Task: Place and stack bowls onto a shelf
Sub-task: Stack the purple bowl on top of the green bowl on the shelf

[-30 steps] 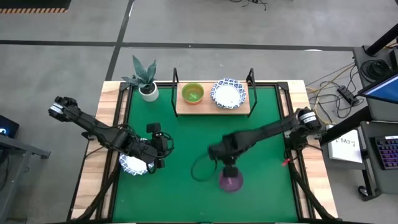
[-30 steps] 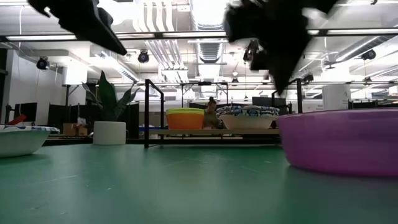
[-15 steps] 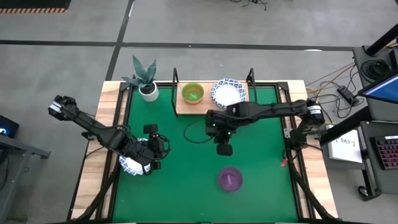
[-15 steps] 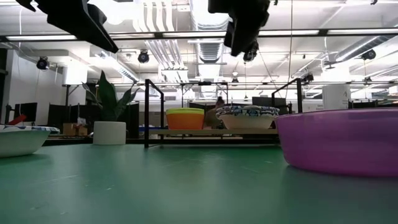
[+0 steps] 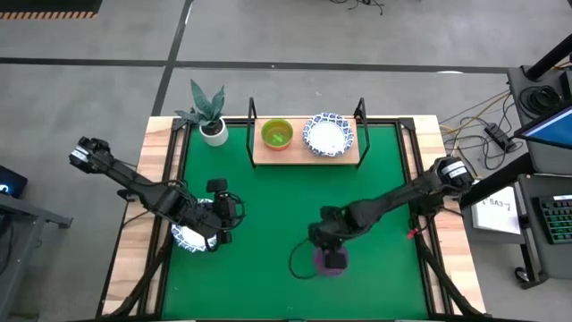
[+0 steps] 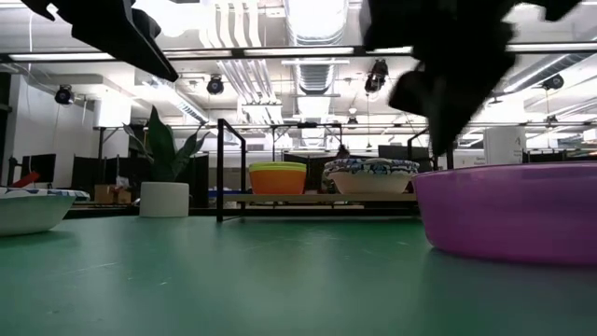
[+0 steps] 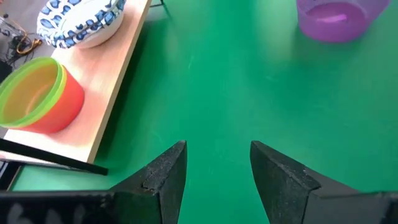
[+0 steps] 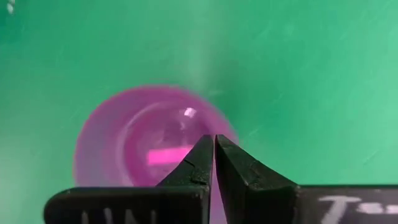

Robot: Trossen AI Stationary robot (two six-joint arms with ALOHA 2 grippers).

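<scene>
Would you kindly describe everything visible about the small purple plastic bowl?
The small purple plastic bowl is round, translucent and glossy, empty, standing upright and alone on the green table top, near its front edge and well away from the light-wood shelf. The right gripper hangs directly above it with fingers shut; contact cannot be judged.

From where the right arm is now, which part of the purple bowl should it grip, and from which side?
Probably the rim, from straight above. The purple bowl stands upright and open on the green table, alone, so its thin wall is free all round. The right claw hangs over it with fingers closed; it would open, then put one finger inside and one outside the wall.
</scene>
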